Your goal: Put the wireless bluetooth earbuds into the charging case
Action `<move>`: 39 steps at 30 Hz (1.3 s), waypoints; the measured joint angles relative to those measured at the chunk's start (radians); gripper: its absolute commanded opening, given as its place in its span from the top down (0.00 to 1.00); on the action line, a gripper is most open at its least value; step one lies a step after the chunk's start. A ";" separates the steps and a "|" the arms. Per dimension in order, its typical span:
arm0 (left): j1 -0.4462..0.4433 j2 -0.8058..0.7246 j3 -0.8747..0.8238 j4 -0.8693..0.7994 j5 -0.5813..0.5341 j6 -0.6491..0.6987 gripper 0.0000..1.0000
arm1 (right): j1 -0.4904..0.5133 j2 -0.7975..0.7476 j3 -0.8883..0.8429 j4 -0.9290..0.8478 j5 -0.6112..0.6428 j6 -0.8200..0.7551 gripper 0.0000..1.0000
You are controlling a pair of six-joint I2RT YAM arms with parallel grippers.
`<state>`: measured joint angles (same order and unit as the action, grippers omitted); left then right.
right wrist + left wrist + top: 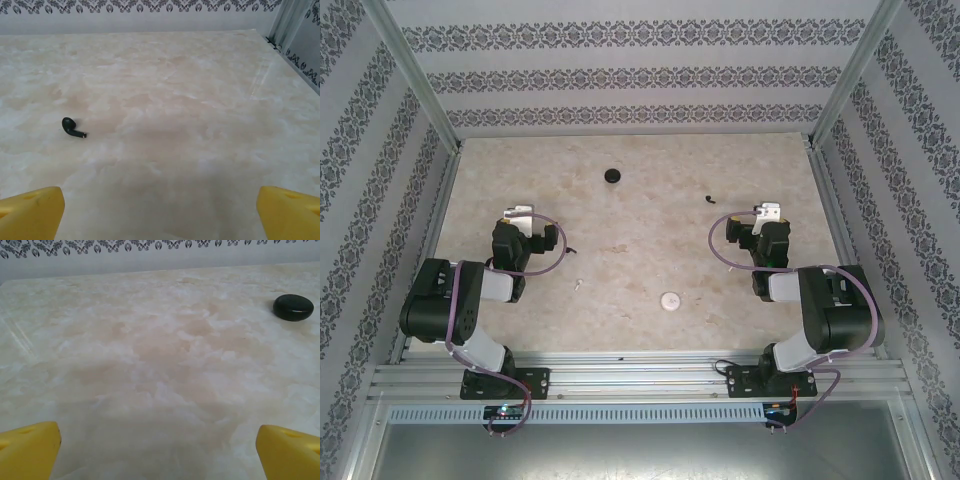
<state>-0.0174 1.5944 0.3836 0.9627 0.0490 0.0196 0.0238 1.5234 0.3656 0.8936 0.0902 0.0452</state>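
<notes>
Our left claw (157,440) and right claw (160,200) stand open, empty; the tiny black earbud (73,127) may skid on the tabletop (200,100) if we pinch it off-centre.

Tabletop (640,270) open around black charging case (611,176).

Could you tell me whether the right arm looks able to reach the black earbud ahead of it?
Probably yes: the earbud lies on bare table just ahead and to the left of the open right gripper, with nothing between them.
</notes>
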 measured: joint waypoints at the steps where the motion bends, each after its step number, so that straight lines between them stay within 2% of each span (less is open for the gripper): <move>1: 0.000 0.000 0.000 0.000 0.000 0.000 0.00 | 0.000 0.000 0.000 0.000 -0.002 0.000 0.02; 34: 0.000 0.000 0.000 0.000 0.000 0.000 0.00 | 0.000 0.000 0.000 0.000 -0.002 0.000 0.02; 39: 0.000 0.000 0.000 -0.016 -0.027 -0.001 0.00 | 0.000 0.000 0.000 0.000 -0.002 0.000 0.02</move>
<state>-0.0174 1.5944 0.3840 0.9466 0.0223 0.0189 0.0235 1.5234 0.3656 0.8936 0.0879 0.0452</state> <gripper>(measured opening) 0.998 0.983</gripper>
